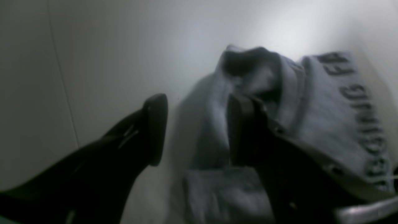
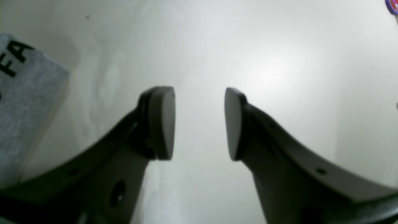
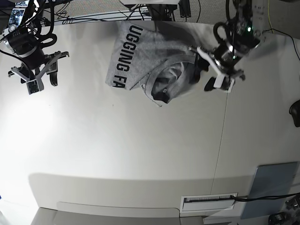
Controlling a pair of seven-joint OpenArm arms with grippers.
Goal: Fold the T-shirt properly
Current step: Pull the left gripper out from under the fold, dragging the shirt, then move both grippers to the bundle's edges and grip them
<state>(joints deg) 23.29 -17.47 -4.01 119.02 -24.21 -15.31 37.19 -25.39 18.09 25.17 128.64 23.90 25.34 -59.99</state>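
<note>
T-shirt (image 3: 140, 56) beside spread left gripper (image 3: 206, 70).

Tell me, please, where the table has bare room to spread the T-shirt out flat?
The wide middle of the table is bare, from the T-shirt down to the near edge. The grey-blue pad takes the near corner; cables crowd the far edge.

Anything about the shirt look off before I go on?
Yes. The T-shirt is not folded flat: a bunched lump with the collar twisted up sits at its corner beside the left gripper.
</note>
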